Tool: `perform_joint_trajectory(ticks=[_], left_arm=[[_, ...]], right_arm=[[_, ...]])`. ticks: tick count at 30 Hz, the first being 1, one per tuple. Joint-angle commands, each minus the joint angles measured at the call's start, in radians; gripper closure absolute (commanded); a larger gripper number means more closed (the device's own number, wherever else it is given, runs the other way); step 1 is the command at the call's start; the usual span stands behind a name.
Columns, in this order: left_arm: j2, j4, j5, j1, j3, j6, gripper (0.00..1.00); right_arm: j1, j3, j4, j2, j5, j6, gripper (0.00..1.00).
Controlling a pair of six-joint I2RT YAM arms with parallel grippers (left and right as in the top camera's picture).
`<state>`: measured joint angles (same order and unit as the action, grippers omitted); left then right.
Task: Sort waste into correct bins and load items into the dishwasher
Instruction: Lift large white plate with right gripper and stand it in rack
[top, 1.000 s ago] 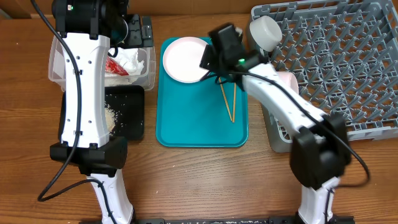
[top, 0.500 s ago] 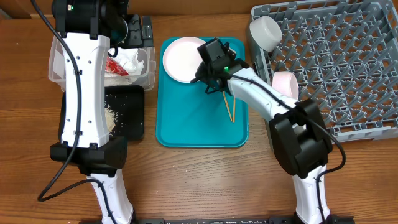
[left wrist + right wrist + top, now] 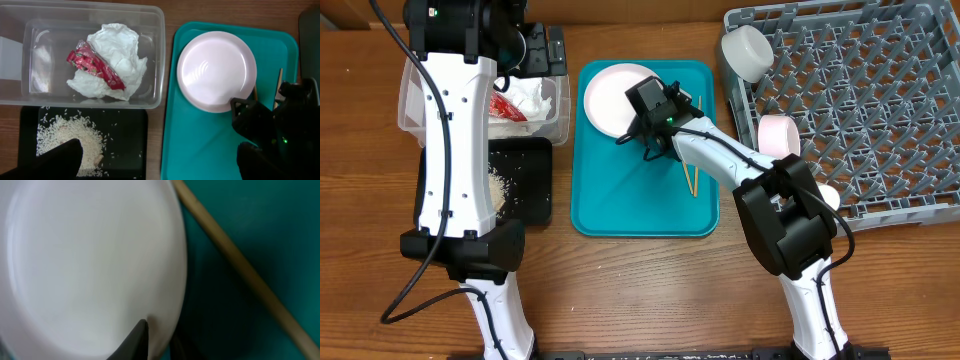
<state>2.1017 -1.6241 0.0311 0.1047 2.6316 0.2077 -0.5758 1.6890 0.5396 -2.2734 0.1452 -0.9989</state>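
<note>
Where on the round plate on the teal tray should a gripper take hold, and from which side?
Grip the plate by its thin rim at the edge nearest the chopsticks, coming from the right arm's side. It lies flat on the teal tray, so probably only the rim gives one finger room above and one below.

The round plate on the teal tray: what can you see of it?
The plate is round, pale pinkish-white, smooth and glossy, with a shallow raised rim and nothing on it. It lies flat, right way up, in the far left corner of the teal tray. The right hand straddles its rim, one finger over it; a chopstick lies close beside it.
</note>
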Motion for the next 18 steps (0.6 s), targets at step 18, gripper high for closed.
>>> perform_joint_trajectory(ticks=[18], left_arm=[[-0.013, 0.002, 0.002, 0.008, 0.015, 0.01, 0.0]], right_arm=[[0.041, 0.019, 0.125, 0.164, -0.001, 0.433, 0.96]])
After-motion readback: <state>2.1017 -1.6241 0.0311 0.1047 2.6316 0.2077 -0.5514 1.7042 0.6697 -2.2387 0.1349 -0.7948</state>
